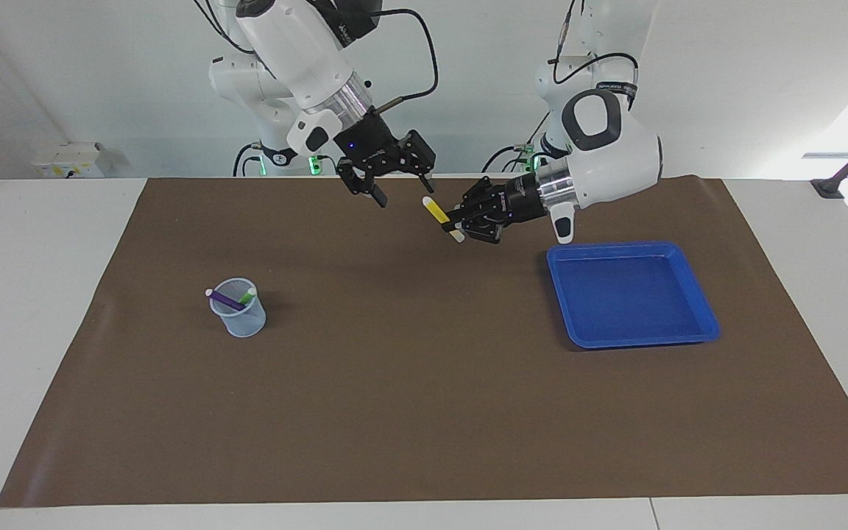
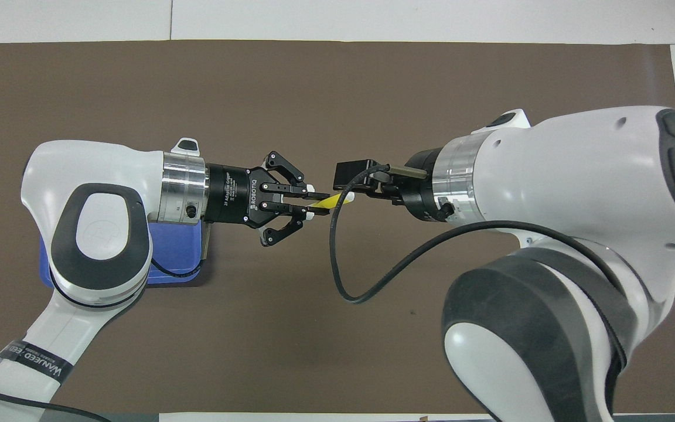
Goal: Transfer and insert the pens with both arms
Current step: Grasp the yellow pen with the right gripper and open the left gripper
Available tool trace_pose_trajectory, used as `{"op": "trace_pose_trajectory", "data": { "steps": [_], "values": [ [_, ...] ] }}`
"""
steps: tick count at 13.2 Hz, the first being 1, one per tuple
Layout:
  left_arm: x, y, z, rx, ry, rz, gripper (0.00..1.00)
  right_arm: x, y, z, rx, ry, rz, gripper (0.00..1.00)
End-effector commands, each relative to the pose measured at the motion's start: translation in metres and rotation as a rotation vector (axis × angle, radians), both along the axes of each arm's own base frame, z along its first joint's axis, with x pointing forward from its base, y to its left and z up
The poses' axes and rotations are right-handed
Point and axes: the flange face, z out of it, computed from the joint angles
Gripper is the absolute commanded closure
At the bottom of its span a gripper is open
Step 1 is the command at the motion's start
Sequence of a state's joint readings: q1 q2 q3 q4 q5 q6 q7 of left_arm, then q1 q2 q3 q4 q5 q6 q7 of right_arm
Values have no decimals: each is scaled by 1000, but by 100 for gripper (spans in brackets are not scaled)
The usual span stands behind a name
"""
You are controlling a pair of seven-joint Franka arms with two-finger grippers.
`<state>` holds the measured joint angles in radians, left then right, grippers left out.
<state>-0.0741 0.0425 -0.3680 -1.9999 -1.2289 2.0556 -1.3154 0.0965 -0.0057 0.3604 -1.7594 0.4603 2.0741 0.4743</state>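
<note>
My left gripper (image 1: 455,225) is shut on the yellow pen (image 1: 435,210) and holds it tilted in the air over the brown mat, beside the blue tray. In the overhead view the left gripper (image 2: 313,204) grips the yellow pen (image 2: 329,201) near one end. My right gripper (image 1: 402,185) is open, in the air close to the pen's free upper end and apart from it; it also shows in the overhead view (image 2: 354,183). The purple pen (image 1: 227,300) and the green pen (image 1: 248,296) stand in a clear mesh cup (image 1: 240,316).
The blue tray (image 1: 630,335) lies on the brown mat (image 1: 409,412) toward the left arm's end; its corner shows under the left arm in the overhead view (image 2: 180,264). The cup stands toward the right arm's end and is hidden under the right arm in the overhead view.
</note>
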Motion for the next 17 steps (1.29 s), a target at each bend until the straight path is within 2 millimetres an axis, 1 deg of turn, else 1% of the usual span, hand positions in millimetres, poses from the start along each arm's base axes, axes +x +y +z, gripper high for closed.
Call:
{"op": "trace_pose_trajectory", "data": {
  "steps": [1, 7, 8, 9, 10, 11, 12, 17],
  "values": [
    [-14, -1, 3, 0, 7, 29, 100, 1, 10, -10, 27, 0, -11, 0],
    [-15, -1, -1, -10, 18, 70, 100, -4, 11, -16, 6, 23, 8, 0],
    [-15, -1, -1, -15, 25, 79, 100, -4, 12, -16, 3, 22, 10, 6],
    [-14, 0, -1, -17, 24, 84, 100, -5, 12, -16, 4, 19, 10, 30],
    [-14, 0, -1, -16, 24, 86, 100, -3, 11, -16, 6, 16, 8, 59],
    [-14, 0, -1, -15, 22, 88, 100, -3, 11, -15, 8, 10, 5, 85],
    [-14, 0, -1, -14, 21, 91, 100, -2, 12, -15, 10, 7, 3, 100],
    [-14, 0, 1, -23, 27, 100, 100, -2, 14, -13, 11, -3, 10, 100]
  ]
}}
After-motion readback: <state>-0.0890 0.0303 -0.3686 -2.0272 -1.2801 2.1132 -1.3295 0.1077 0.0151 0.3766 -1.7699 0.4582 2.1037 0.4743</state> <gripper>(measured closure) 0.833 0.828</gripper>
